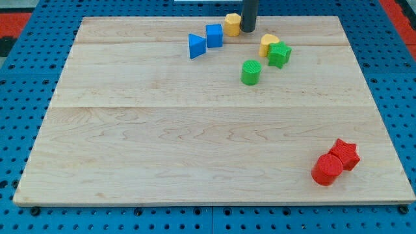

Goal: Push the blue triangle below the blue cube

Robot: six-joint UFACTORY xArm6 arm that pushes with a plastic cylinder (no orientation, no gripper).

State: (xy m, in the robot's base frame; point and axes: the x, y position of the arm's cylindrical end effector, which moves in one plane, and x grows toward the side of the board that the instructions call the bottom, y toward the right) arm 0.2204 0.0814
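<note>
- The rod has no jaws, so nothing is being grasped; my tip (248, 30) rests on the wooden table (195, 143) near the view's top, touching the right side of a yellow block (233, 24).
- The blue triangle (197, 45) sits just left of the blue cube (214, 35), practically touching it and slightly lower in the view.
- A second yellow block (269, 44) and a green star-like block (280, 54) huddle together right of my tip, with a green cylinder (251, 72) just below them.
- A red cylinder (326, 169) and a red star-shaped block (345, 154) touch near the bottom right corner, well apart from everything else.
</note>
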